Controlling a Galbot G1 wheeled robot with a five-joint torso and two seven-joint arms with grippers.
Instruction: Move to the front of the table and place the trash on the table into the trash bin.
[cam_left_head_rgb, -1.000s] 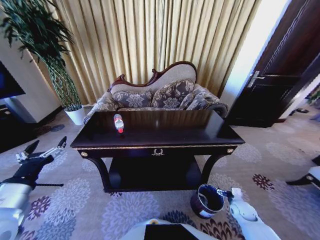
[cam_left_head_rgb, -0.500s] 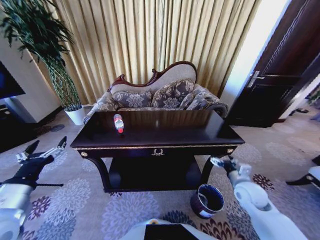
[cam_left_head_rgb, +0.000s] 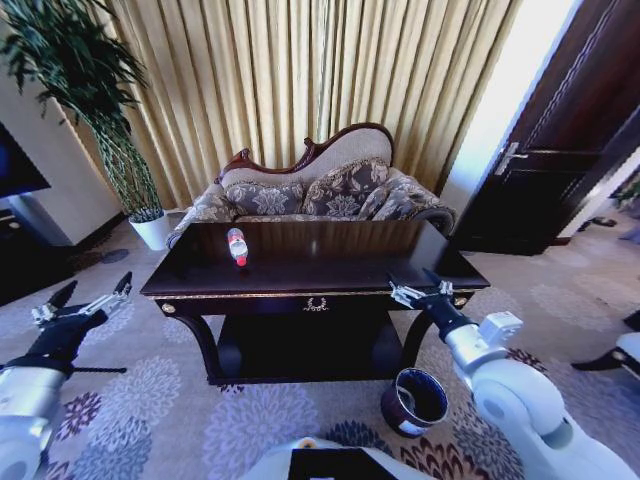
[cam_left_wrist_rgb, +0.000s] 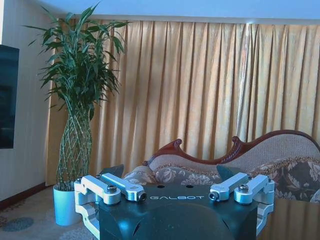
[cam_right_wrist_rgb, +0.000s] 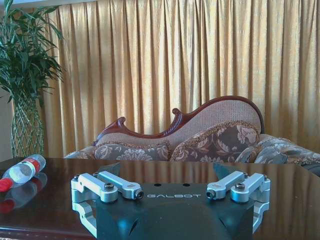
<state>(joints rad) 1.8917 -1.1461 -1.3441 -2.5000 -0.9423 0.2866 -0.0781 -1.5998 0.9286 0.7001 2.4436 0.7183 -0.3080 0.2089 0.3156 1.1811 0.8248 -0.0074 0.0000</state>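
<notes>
1. A clear bottle (cam_left_head_rgb: 237, 246) with a red cap and label is seen lying on its side on the dark glossy table (cam_left_head_rgb: 330, 265), toward the far left.
2. The right gripper (cam_left_head_rgb: 419, 290) is being held at the table's front right edge, fingers spread, empty.
3. The left gripper (cam_left_head_rgb: 84, 300) is being held left of the table, fingers spread.
4. The bin (cam_left_head_rgb: 415, 401) is standing on the carpet by the front right leg.

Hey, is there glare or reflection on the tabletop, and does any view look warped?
Head view: the table mirrors the curtains as pale streaks beside the bottle; the door frame bows, wide-angle distortion. Right wrist view: the gloss doubles the bottle as a reflection beneath it.
</notes>
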